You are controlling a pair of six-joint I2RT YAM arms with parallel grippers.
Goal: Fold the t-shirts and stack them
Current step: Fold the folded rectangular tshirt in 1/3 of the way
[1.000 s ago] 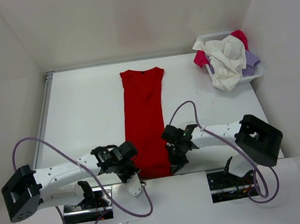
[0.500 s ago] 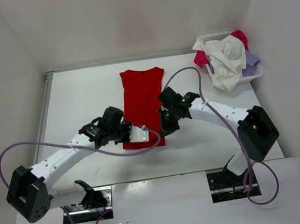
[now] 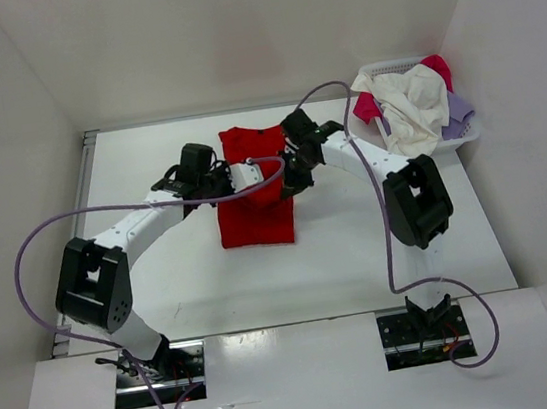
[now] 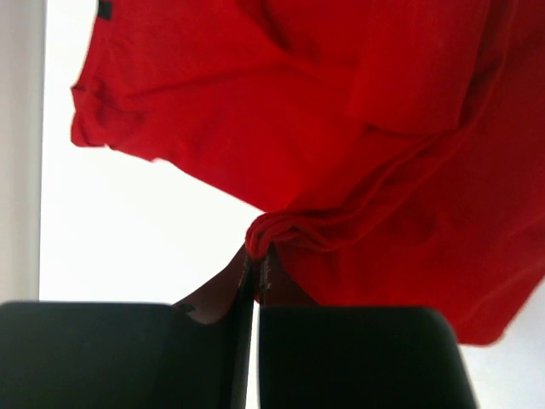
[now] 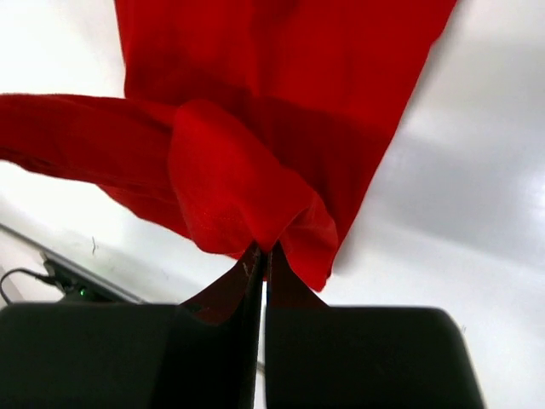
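Note:
The red t-shirt (image 3: 255,217) lies folded over on the white table (image 3: 162,280), its near half carried up toward the collar end. My left gripper (image 3: 228,182) is shut on a bunched hem edge of the red shirt (image 4: 281,230). My right gripper (image 3: 291,180) is shut on the other hem corner of the red shirt (image 5: 255,230). Both grippers hold the cloth above the shirt's far half. The off-white shirt (image 3: 412,110), pinkish red shirt (image 3: 367,106) and lavender shirt (image 3: 458,115) lie heaped in the basket.
The white mesh basket (image 3: 468,134) stands at the table's far right corner. White walls close the table on the left, back and right. A metal rail (image 3: 78,215) runs along the left edge. Purple cables (image 3: 30,267) loop from both arms.
Both grippers have carried the shirt's near hem away from the front edge toward the far end, folding the long red shirt roughly in half. Both arms are now stretched far out.

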